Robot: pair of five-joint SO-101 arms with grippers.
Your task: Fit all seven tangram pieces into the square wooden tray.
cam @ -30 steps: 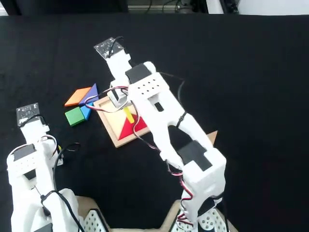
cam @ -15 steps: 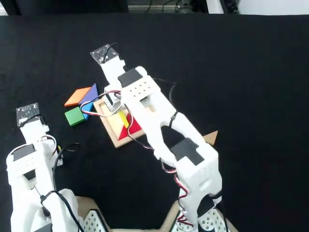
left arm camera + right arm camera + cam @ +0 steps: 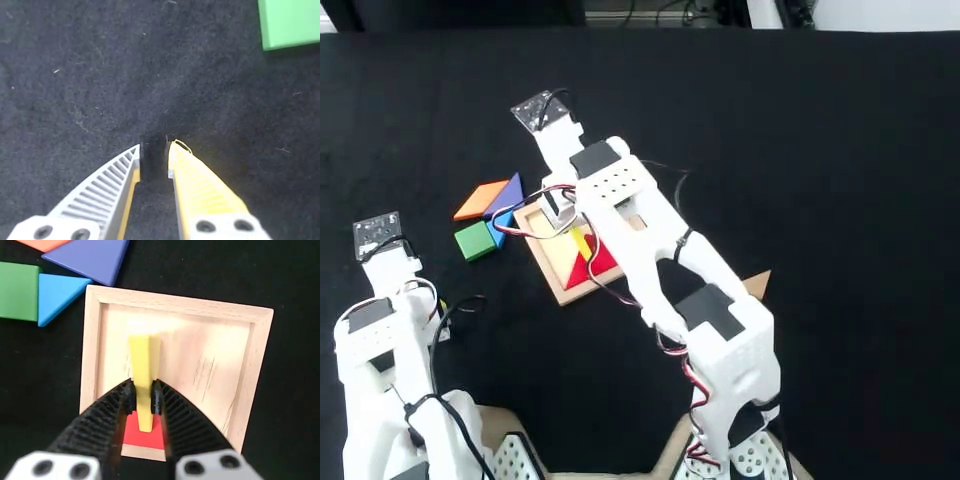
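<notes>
The square wooden tray lies on black cloth, with a red piece flat in one corner. My right gripper is shut on a yellow piece, held on edge just above the tray floor beside the red piece. In the high view the right arm covers much of the tray. The purple, blue, green and orange pieces lie clustered outside the tray. My left gripper hovers low over bare cloth near the green piece, shut but for a thin slit, holding nothing.
A tan corner pokes out from behind the right arm's lower link. The left arm stands at the near left, apart from the loose pieces. Black cloth stretches far and right of the tray.
The right arm has dipped a little over the tray with the yellow piece still in its grip. The left arm has not moved.
</notes>
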